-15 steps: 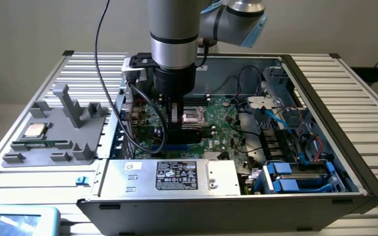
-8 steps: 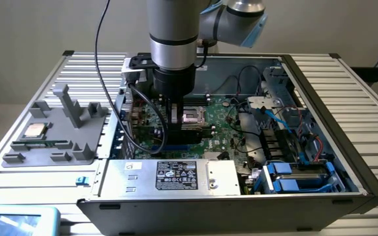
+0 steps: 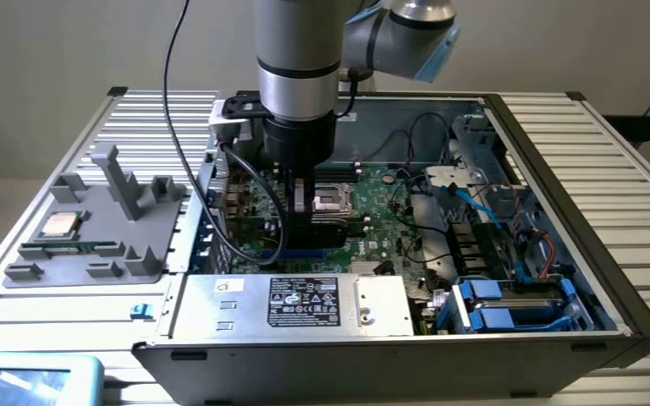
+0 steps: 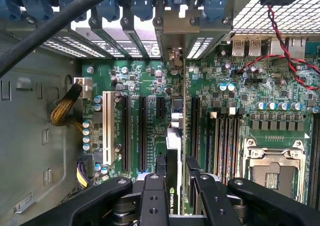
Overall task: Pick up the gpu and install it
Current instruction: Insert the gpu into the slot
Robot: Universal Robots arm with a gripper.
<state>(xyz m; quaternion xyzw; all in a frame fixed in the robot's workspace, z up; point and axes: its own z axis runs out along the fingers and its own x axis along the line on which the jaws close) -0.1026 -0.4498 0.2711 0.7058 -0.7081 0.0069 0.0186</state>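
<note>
The gpu (image 4: 173, 136) stands on edge between my fingers, seen as a thin black and silver strip with a green logo near the grip. My gripper (image 4: 175, 188) is shut on it inside the open computer case. The card runs over the motherboard (image 4: 135, 81) between two long black expansion slots (image 4: 142, 131), its far end reaching the rear bracket openings (image 4: 172, 53). I cannot tell whether it sits in a slot. In the exterior view the gripper (image 3: 300, 193) hangs low over the board with the dark gpu (image 3: 308, 230) below it, beside the processor socket (image 3: 334, 200).
A grey fixture (image 3: 88, 237) at the exterior view's left holds a square silver processor chip (image 3: 58, 223) and a green memory stick (image 3: 65, 249). The power supply box (image 3: 291, 302) borders the board in front. Blue drive bays (image 3: 506, 304) and loose cables (image 3: 460, 203) fill the case's right side.
</note>
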